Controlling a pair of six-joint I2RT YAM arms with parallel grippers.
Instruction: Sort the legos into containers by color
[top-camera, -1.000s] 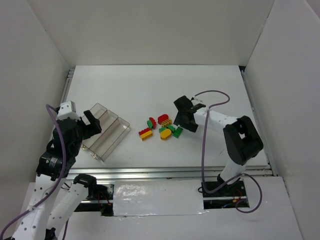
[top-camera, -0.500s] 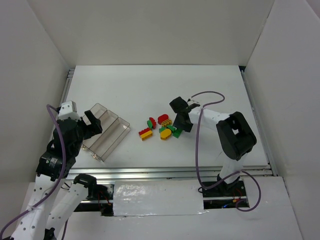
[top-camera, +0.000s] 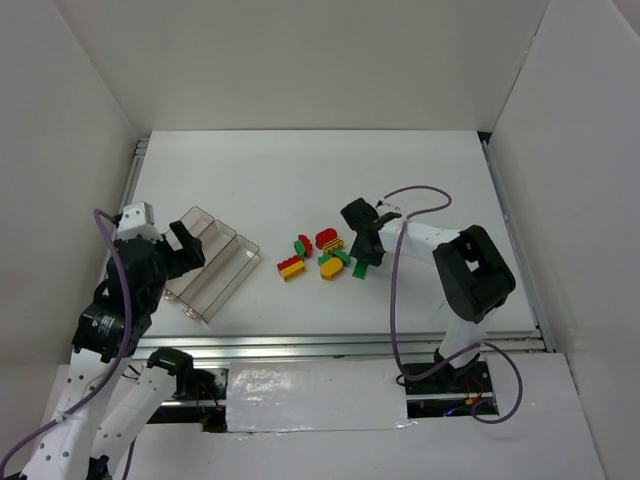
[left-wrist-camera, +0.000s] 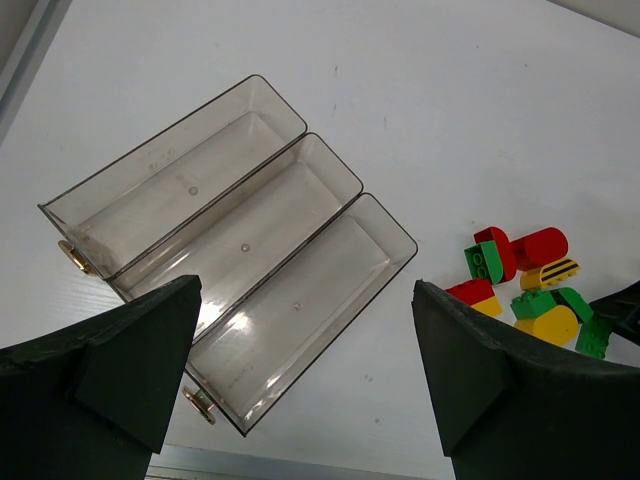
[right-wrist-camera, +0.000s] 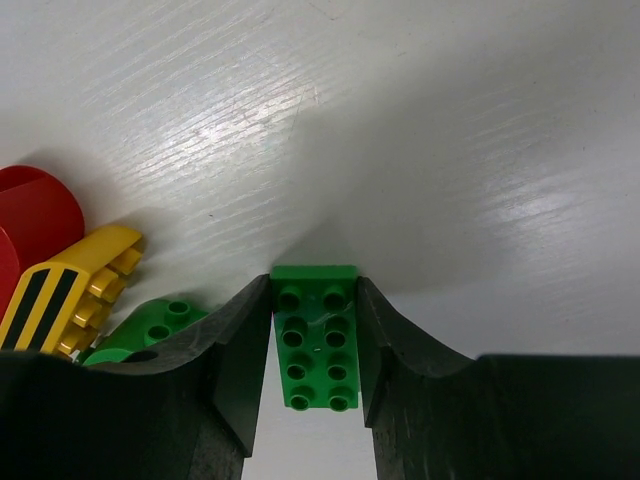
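My right gripper (right-wrist-camera: 314, 300) is shut on a green 2x4 lego (right-wrist-camera: 315, 345) that lies on the table at the right edge of the pile; it also shows in the top view (top-camera: 358, 268). Beside it are a red rounded lego (right-wrist-camera: 35, 215), a yellow black-striped one (right-wrist-camera: 65, 290) and another green one (right-wrist-camera: 150, 325). The pile (top-camera: 325, 255) holds red, yellow and green legos. My left gripper (left-wrist-camera: 306, 283) is open and empty, hovering above the clear three-compartment tray (left-wrist-camera: 362, 190), whose compartments hold nothing.
The tray (top-camera: 215, 262) lies diagonally at the left of the white table, near my left arm. A red-and-yellow lego (top-camera: 291, 267) sits nearest the tray. White walls close in the table on three sides.
My right gripper has moved left and down onto the pile's right edge and its jaws have closed around the green lego. The left arm has not moved.
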